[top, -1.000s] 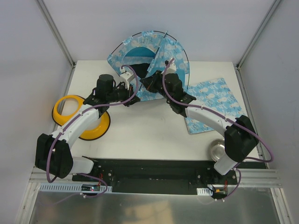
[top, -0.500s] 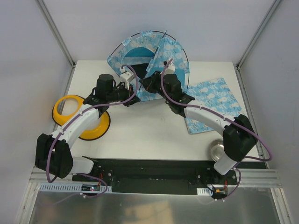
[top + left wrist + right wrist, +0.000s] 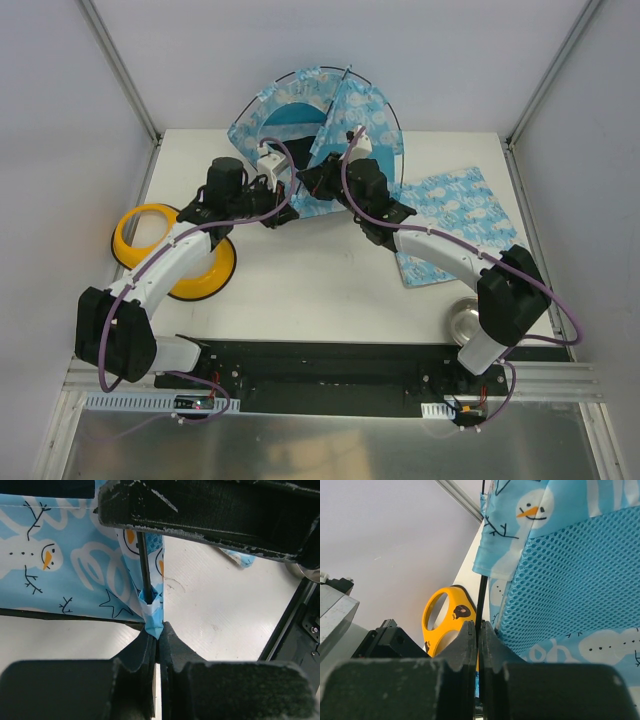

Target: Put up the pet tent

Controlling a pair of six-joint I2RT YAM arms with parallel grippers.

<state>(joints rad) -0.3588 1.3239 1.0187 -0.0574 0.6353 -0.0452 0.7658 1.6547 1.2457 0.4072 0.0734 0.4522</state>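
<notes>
Our left tool [image 3: 156,636] pinches a blue corner of the tent [image 3: 372,112], and our right tool [image 3: 478,629] pinches its thin black pole [image 3: 482,597]. The tent stands at the far edge of the bench [image 3: 300,262].

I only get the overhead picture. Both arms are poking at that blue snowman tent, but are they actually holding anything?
Observer: Yes. The left wrist camera shows the left gripper with its jaws shut on a blue corner tab of the pet tent, where a pole tip slots in.
Operator: And the other arm?
Observer: Its wrist camera shows the right gripper with jaws shut on a thin black pole, right beside the tent's mesh panel.
</notes>
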